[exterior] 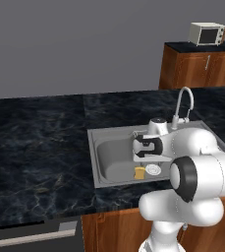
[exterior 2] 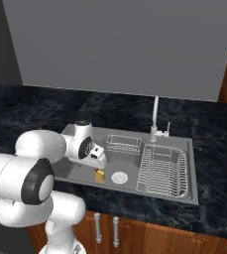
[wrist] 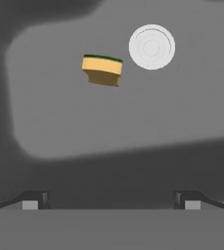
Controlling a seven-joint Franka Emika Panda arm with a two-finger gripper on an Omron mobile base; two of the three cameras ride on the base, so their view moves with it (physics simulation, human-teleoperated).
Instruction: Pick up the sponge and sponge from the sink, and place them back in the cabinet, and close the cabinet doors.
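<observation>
Where the dull grey steel sink [exterior 2: 192, 168] is sunk into the dark veined stone surface [exterior: 35, 147], one small rectangular sponge [wrist: 102, 70], green-faced over yellow, rests on the basin floor beside the round white drain [wrist: 151, 47]. Above it the tool [wrist: 111, 200] hangs empty, jaws wide apart. One curved faucet [exterior: 182, 106] stands behind.

One small yellow sponge with dark green face stands on its edge in the grey steel sink [exterior: 115, 167], beside its round white drain [wrist: 151, 47]
</observation>
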